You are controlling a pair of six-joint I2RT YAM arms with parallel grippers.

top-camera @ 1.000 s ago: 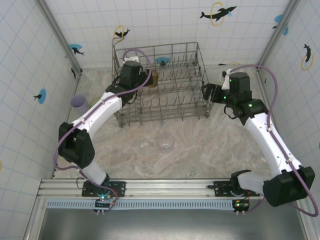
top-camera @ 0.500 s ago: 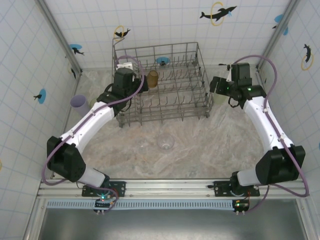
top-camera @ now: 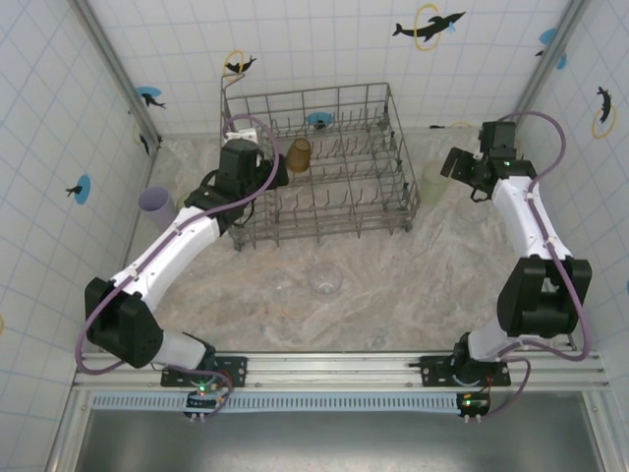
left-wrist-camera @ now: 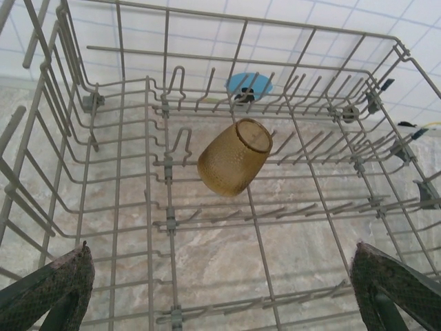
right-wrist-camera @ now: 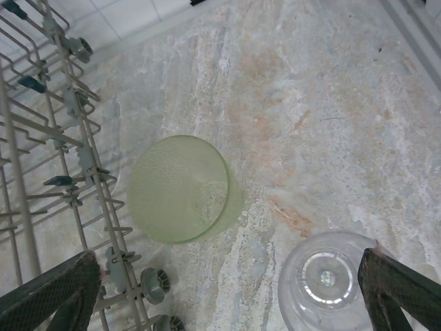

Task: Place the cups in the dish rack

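Note:
The dish rack [top-camera: 324,211] stands at the back middle of the table. An amber cup [left-wrist-camera: 234,165] lies tilted on the tines inside it, also visible from above as the amber cup [top-camera: 299,154]. My left gripper [left-wrist-camera: 224,296] is open over the rack's left part [top-camera: 278,173], apart from the amber cup. My right gripper [right-wrist-camera: 231,296] is open above the table right of the rack [top-camera: 452,165]. Below it stand a pale green cup [right-wrist-camera: 180,187], mouth up, and a clear cup [right-wrist-camera: 331,279]. Neither gripper touches a cup.
A lilac cup [top-camera: 154,202] stands by the left wall. One clear cup sits on the marble table in front of the rack. The rack's wheeled edge [right-wrist-camera: 76,179] lies close beside the green cup. Tiled walls close in the sides.
The right arm swung away from the rack's right side toward the back right corner. The left arm drew back slightly to the left. Both grippers stayed open; the amber cup stayed put.

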